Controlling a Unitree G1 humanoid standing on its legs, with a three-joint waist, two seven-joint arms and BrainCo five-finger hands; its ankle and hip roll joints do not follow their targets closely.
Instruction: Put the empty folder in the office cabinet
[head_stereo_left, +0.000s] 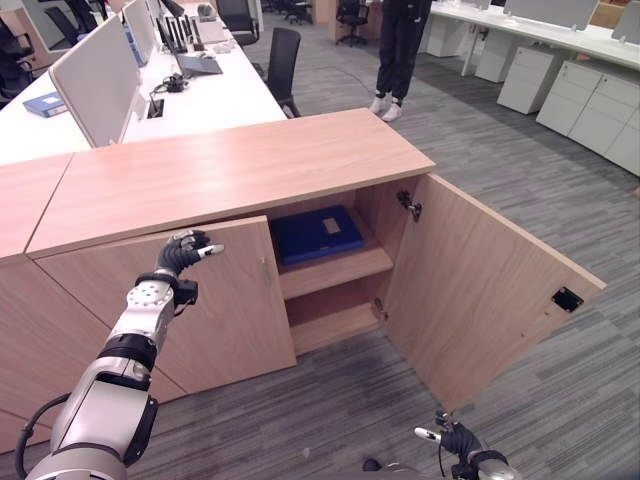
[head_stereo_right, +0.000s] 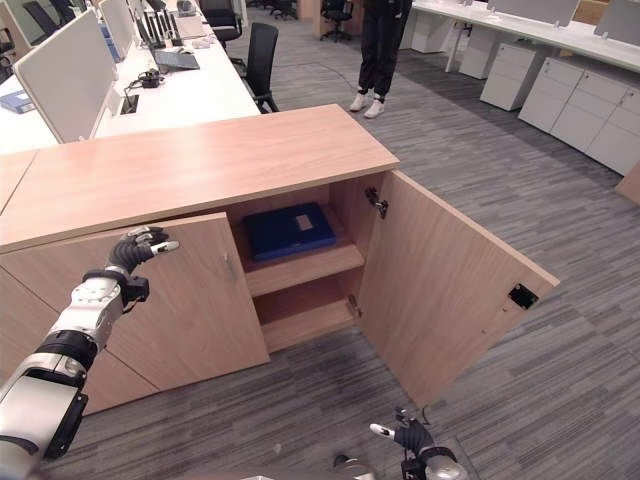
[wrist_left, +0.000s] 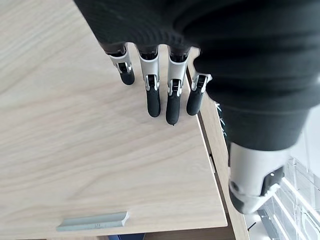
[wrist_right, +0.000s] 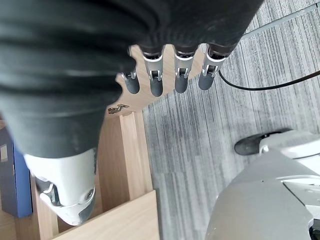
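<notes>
Here, your blue folder (head_stereo_left: 318, 234) lies flat on the upper shelf (head_stereo_left: 335, 270) of the office cabinet (head_stereo_left: 230, 170), seen through the open right-hand door (head_stereo_left: 480, 290). By the look of things the placing is done. Your left hand (head_stereo_left: 185, 250) hovers at the top edge of the nearly closed left door (head_stereo_left: 210, 310), fingers (wrist_left: 152, 95) loosely extended and holding nothing; the small metal handle (wrist_left: 92, 221) sits apart from them in the wrist view. Your right hand (head_stereo_left: 455, 440) hangs low near the carpet (head_stereo_left: 340, 400), fingers relaxed, also empty.

Judge the folder as light and stiff, its plastic cover likely smooth and apt to slide on the wood; should you need it again, take it by the near edge, thumb above and fingers below.

The open door swings out to the right and stands beside the shelf. A lower shelf (head_stereo_left: 335, 320) sits beneath. Beyond the cabinet runs a white desk (head_stereo_left: 200, 100) with partition screens (head_stereo_left: 95, 85) and a black office chair (head_stereo_left: 282, 60); a person (head_stereo_left: 398, 50) stands on the far carpet, well apart.
</notes>
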